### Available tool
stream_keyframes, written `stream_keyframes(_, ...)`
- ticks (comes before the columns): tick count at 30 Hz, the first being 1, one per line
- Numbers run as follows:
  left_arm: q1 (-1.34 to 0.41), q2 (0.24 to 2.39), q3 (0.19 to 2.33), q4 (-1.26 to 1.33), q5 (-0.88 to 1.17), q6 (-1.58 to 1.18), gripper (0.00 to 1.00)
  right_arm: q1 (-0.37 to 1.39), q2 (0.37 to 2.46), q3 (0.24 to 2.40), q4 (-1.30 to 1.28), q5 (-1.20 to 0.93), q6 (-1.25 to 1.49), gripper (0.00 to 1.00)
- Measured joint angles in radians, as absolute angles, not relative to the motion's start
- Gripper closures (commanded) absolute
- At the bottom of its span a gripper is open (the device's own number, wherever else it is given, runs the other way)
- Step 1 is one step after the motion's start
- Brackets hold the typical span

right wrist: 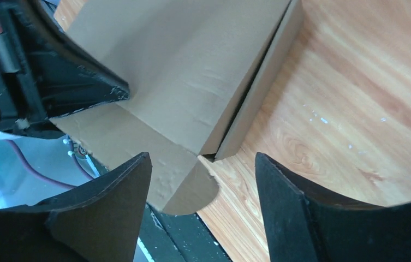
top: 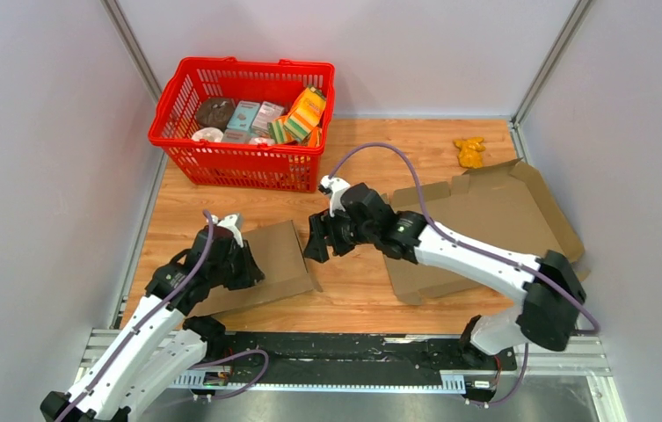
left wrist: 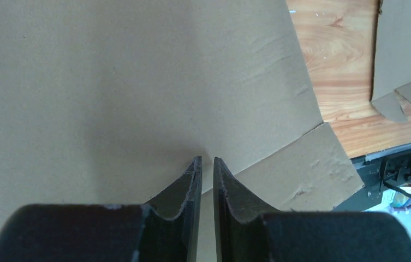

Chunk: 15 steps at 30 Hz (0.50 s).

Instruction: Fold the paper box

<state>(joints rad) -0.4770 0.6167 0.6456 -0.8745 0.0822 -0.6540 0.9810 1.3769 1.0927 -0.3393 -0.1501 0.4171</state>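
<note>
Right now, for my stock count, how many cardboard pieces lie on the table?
2: a smaller piece front left at the left gripper, a larger flat sheet at right, partly under the right arm. More may be hidden.

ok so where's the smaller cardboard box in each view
top external: smaller cardboard box sits left of centre, below the red basket.
left wrist: box fills most of the frame.
right wrist: box upper middle, slanting to lower left.
shared landmark: bare wooden table right of it.
</note>
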Motion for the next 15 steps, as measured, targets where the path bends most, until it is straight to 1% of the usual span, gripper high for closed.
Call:
stream_keyframes(3,-0.477,0.623,0.614,-0.835,0.083,-0.671,0.79,0.929,1.488,1.108,-0.331,-0.257,0.483,0.28)
stream_keyframes(5,-0.477,0.625,0.607,-0.809,0.081,-0.677,0.78,0.912,1.539,1.108,-0.321,-0.314,0.523,0.3)
stream_keyframes(6,-0.477,0.625,0.607,-0.802,0.077,-0.68,0.78,0.905,1.57,1.108,-0.305,-0.354,0.551,0.32)
stream_keyframes(7,-0.477,0.625,0.607,-0.793,0.07,-0.683,0.78,0.9,1.593,1.108,-0.285,-0.383,0.572,0.37)
stream_keyframes(10,-0.477,0.618,0.607,-0.78,0.057,-0.686,0.77,0.892,1.659,1.108,-0.224,-0.456,0.636,0.41)
stream_keyframes(13,-0.477,0.608,0.611,-0.788,0.033,-0.683,0.69,0.889,1.71,1.108,-0.157,-0.517,0.701,0.4)
stream_keyframes(14,-0.477,0.606,0.615,-0.796,0.02,-0.68,0.56,0.889,1.719,1.108,-0.137,-0.529,0.717,0.39)
stream_keyframes(15,-0.477,0.604,0.625,-0.81,0.0,-0.673,0.51,0.889,1.725,1.108,-0.122,-0.535,0.73,0.38)
